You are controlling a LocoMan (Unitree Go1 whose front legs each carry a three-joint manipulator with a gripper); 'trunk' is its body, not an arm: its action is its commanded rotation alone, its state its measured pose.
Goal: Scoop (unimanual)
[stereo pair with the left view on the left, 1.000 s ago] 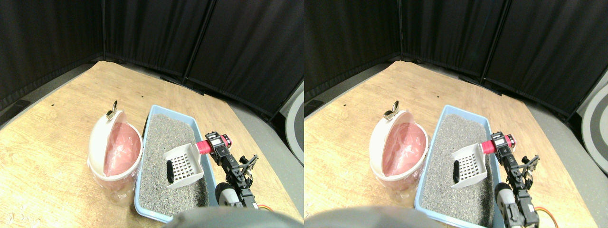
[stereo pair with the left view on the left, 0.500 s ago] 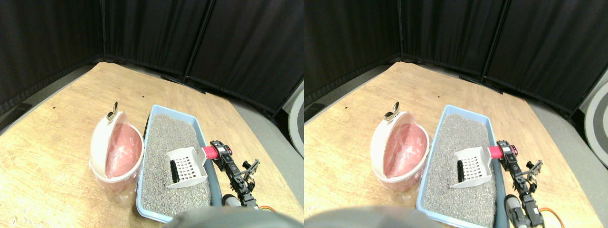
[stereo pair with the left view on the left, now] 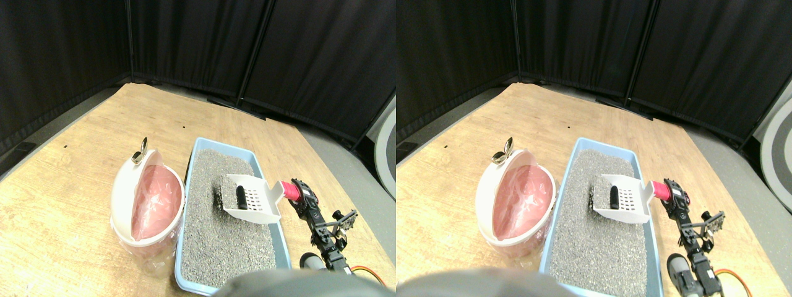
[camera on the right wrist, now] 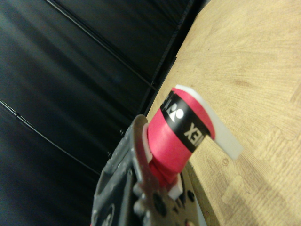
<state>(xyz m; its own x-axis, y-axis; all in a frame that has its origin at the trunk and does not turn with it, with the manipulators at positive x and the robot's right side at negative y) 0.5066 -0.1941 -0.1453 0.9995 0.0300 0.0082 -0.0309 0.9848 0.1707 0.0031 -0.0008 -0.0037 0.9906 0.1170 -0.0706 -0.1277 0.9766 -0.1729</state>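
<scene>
Gripping scoop handle point(stereo pair with the left view on the left: 288, 189) between jaws

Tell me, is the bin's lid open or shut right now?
Open. The white lid is swung up and back, exposing the pink liner inside the bin beside the litter tray.

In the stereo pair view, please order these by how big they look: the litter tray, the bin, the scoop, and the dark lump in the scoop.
1. Tray, largest.
2. Bin.
3. Scoop.
4. Lump, smallest.
All stand at about the same distance from the camera, so this order is fairly safe.
</scene>
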